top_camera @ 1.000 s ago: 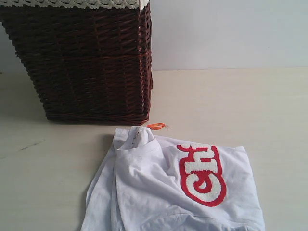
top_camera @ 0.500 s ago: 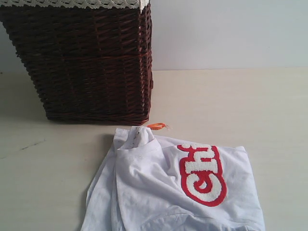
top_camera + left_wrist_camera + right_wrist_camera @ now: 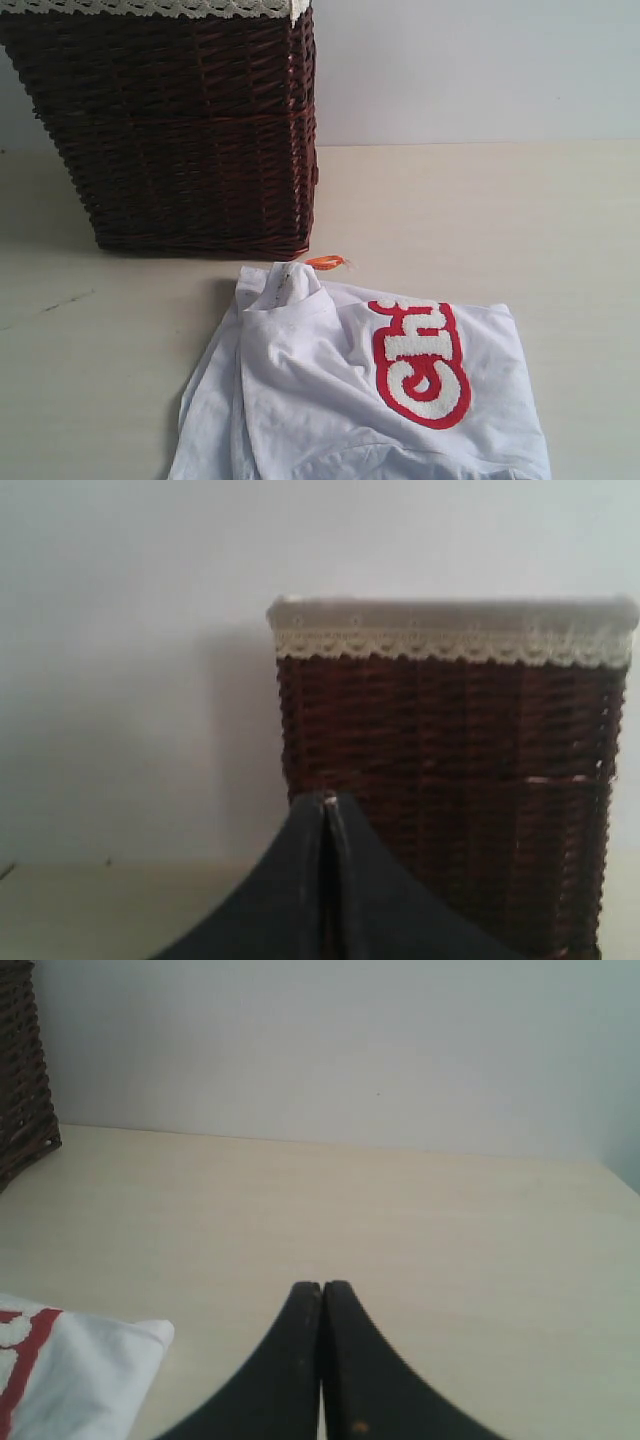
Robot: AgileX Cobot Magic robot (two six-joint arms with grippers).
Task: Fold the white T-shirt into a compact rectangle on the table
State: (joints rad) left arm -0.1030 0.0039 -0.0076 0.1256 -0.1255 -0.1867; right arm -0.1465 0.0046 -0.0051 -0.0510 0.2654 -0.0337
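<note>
The white T-shirt [image 3: 300, 400] is soft, creased cloth, its lettering [image 3: 422, 362] fuzzy (a towel-like pile); the wicker basket [image 3: 190, 130] is rough woven cane, the table [image 3: 500, 210] smooth and matt.

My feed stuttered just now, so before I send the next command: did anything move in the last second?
Nothing visibly changed. The white T-shirt lies crumpled in the same spot on the table in front of the wicker basket, with its orange tag where it was. No arm has entered the exterior view. The left gripper and right gripper are shut and hold nothing.
</note>
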